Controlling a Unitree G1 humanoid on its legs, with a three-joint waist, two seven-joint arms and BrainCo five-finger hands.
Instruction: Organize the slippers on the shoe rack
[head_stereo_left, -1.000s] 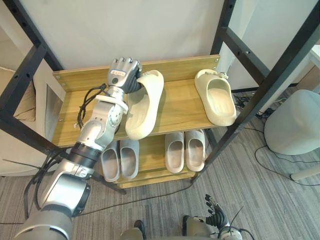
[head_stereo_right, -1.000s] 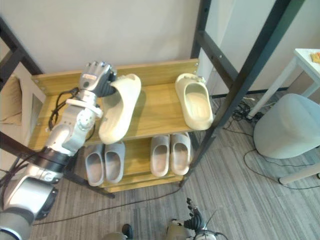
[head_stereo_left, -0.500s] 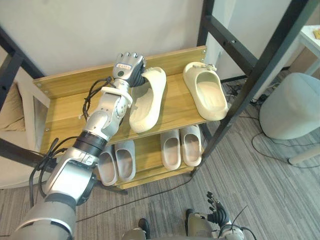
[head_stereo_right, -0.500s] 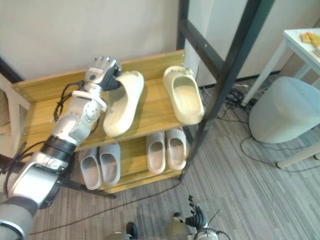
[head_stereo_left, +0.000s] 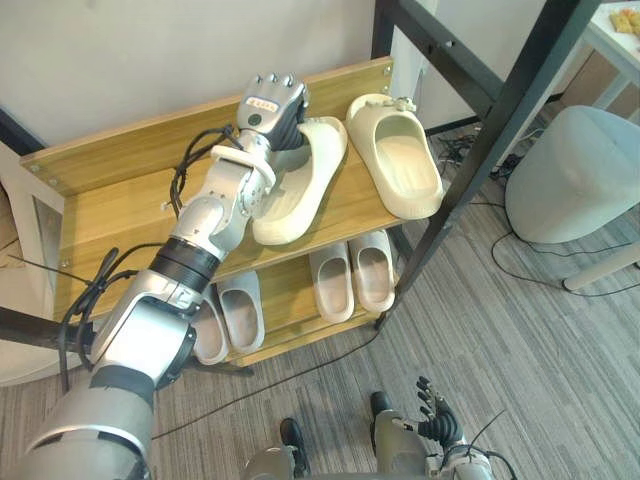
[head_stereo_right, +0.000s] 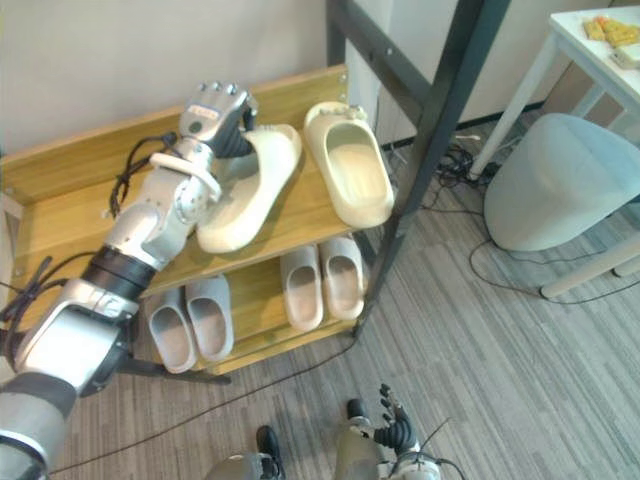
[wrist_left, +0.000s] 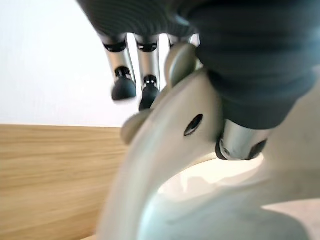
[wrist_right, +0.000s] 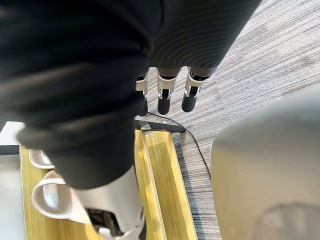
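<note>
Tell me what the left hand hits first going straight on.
The left hand, letting go of the cream slipper, would probably meet the wooden back board first, or the wall above it; depth is unclear.

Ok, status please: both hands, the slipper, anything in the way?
Left hand opening on cream slipper by its heel, slipper tilted on top shelf. Right hand open, low, idle. Second cream slipper flat, close beside; nothing in the way.

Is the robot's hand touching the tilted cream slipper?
Touching. The left wrist view shows the left hand opening, its thumb still against the tilted cream slipper.
</note>
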